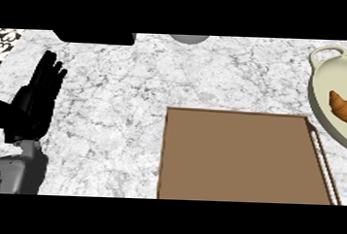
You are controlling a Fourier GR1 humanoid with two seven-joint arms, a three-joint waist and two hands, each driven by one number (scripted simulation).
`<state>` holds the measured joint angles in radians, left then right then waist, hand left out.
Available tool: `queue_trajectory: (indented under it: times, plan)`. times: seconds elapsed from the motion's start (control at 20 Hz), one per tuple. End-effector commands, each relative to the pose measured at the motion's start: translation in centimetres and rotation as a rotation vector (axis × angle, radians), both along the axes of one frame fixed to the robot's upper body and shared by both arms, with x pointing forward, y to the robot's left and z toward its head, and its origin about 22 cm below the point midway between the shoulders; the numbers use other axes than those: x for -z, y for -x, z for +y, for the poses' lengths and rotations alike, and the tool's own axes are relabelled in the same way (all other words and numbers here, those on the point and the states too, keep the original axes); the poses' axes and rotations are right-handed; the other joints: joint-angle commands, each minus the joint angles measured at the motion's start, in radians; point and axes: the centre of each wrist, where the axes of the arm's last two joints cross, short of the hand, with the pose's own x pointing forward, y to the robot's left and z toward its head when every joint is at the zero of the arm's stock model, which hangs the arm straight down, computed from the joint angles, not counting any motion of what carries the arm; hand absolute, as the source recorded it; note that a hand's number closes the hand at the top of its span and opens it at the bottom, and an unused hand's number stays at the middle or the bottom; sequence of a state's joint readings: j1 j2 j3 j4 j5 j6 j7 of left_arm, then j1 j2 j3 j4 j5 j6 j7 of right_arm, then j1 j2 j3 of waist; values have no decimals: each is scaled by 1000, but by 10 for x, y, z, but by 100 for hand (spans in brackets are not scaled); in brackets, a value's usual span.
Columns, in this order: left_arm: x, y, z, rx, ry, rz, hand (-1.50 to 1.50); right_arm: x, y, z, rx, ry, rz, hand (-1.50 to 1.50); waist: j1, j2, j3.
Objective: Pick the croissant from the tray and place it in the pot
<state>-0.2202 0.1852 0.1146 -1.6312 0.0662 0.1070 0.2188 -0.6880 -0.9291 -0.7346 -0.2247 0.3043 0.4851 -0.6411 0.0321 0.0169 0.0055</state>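
Note:
A golden-brown croissant (343,108) lies inside the cream pot (322,97) at the right edge, which is cut off by the frame. The flat brown tray (239,157) sits in the lower middle of the marble counter with nothing on it. My left hand (39,97) stands at the left edge, fingers straight and pointing up, resting and holding nothing. My right hand does not show in this view.
A black object (93,37) sits at the counter's far edge, upper left. A grey rounded object (189,39) is at the top middle. A patterned surface (3,47) borders the far left.

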Motion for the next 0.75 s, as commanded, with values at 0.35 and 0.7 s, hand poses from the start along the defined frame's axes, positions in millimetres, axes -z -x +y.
queue_trajectory:
  times: [0.35,0.7]
  plan:
    - [-2,-3,-5,21,7,5,0,-13,51,-36,-43,-11,-2,-150,3,3,4]
    - [4,3,1,6,18,14,0,-18,65,-45,-40,-12,7,-150,8,2,5]
